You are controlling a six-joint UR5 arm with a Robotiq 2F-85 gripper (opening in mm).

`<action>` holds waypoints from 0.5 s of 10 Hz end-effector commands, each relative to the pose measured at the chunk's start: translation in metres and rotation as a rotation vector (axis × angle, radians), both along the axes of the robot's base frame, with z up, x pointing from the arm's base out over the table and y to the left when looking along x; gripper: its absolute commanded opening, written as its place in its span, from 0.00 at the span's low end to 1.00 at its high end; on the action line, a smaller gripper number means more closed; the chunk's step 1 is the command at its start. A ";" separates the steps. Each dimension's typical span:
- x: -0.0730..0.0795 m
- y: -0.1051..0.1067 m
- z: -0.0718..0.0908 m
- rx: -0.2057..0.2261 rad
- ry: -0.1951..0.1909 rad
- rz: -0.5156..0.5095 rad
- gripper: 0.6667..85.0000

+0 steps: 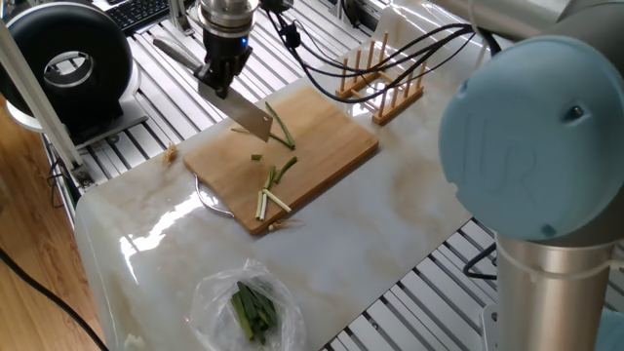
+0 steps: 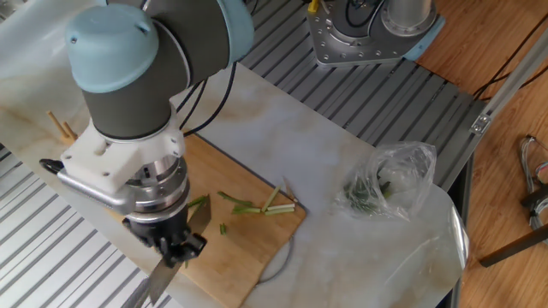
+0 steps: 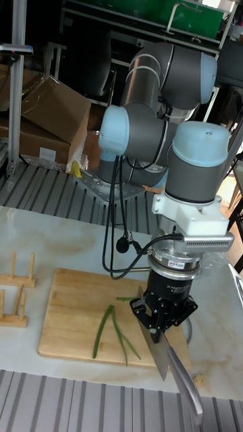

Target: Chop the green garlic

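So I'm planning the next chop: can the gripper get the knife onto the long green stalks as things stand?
Probably yes. The gripper holds the knife just beside the long green stalks, and nothing lies between them on the cutting board.
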State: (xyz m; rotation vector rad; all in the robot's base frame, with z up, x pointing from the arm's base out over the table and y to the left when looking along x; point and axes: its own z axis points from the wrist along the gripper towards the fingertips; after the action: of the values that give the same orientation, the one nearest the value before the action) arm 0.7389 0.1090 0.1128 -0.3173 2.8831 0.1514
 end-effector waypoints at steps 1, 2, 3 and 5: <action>0.021 0.000 0.005 0.015 -0.072 -0.014 0.01; 0.023 -0.001 0.005 0.009 -0.083 -0.009 0.01; 0.027 -0.006 0.006 -0.008 -0.100 0.000 0.01; 0.023 -0.008 0.006 0.019 -0.102 -0.018 0.01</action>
State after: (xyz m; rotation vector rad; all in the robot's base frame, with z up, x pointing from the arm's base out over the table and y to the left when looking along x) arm 0.7583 0.1041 0.1161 -0.3130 2.8088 0.1302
